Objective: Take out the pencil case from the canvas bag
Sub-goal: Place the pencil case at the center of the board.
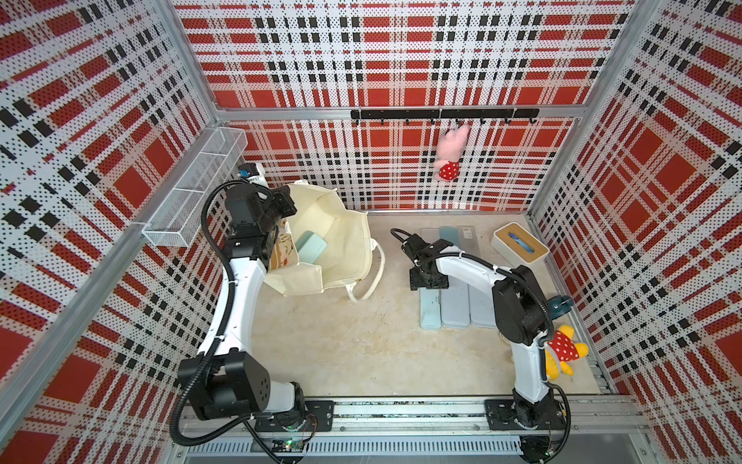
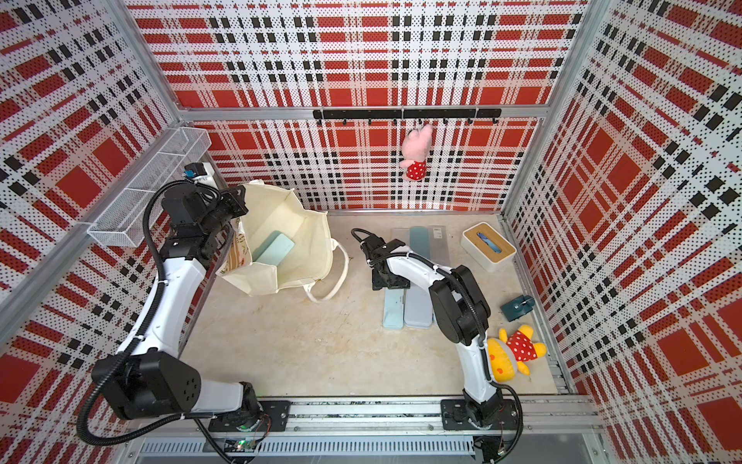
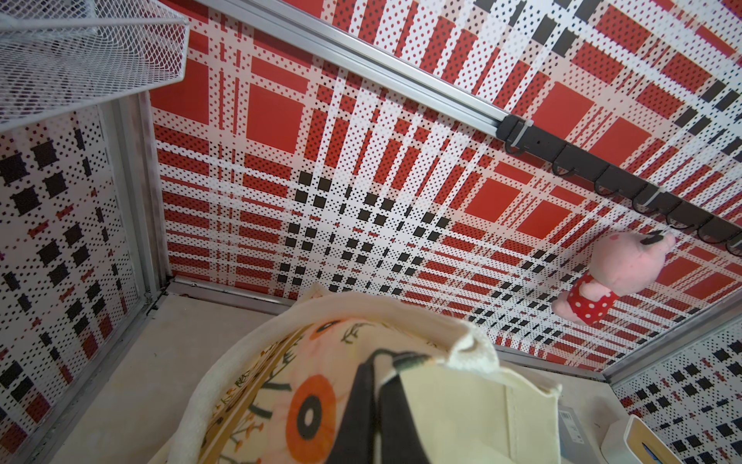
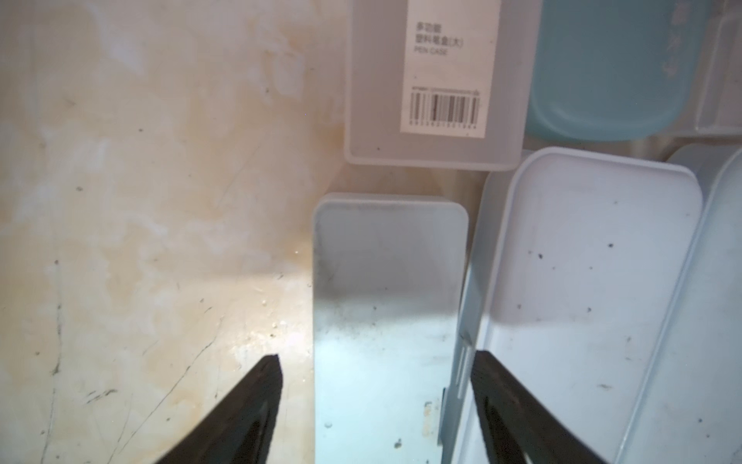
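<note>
The cream canvas bag (image 1: pixel 345 245) (image 2: pixel 307 241) stands open at the back left, its flower-printed face (image 3: pixel 309 405) turned to the left arm. My left gripper (image 1: pixel 286 209) (image 3: pixel 382 361) is shut on the bag's top rim and holds the mouth open. Inside the bag, a pale teal pencil case (image 1: pixel 311 248) (image 2: pixel 274 248) leans against the wall. Over on the right, my right gripper (image 1: pixel 428 286) (image 4: pixel 375 369) hangs open just above another pale blue case (image 4: pixel 385 313) lying on the table. Its fingers straddle that case with a gap on each side.
Several more flat cases (image 1: pixel 467 307) lie in a row beside and behind the right gripper. A white box with a wooden lid (image 1: pixel 520 243) sits back right. A yellow plush (image 1: pixel 564 349) and a dark green item (image 1: pixel 560 306) lie by the right wall. A wire basket (image 1: pixel 196 189) hangs left.
</note>
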You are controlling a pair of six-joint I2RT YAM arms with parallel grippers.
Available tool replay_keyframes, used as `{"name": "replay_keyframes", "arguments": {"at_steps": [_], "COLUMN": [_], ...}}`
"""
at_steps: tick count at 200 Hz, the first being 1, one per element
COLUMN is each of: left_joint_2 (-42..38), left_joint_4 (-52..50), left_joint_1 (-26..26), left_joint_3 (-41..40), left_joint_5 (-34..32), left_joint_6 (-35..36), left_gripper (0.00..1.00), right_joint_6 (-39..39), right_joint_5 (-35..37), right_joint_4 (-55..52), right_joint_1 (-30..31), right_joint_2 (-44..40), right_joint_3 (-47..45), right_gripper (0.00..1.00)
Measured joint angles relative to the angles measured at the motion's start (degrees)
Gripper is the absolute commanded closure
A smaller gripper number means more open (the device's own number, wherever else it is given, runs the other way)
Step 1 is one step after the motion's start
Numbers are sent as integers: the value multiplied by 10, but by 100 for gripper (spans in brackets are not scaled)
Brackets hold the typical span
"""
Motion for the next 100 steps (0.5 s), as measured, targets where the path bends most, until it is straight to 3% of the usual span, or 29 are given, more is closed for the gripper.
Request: {"name": "replay_keyframes", "arguments": {"at_steps": [62,100], "left_joint_2": [0,0], "left_joint_4": [4,4], "left_joint_1": [0,0], "left_joint_3": [-3,-3], "left_joint_5": [6,6], "left_joint_6": [-7,-7], "left_gripper": [100,100], "right_joint_6": [-16,-18], "right_joint_5": [8,33], "right_joint_4": [-2,-17], "right_joint_1": [24,24], "right_joint_2": [4,22], "right_joint_3": [0,10], "right_gripper": [40,41]}}
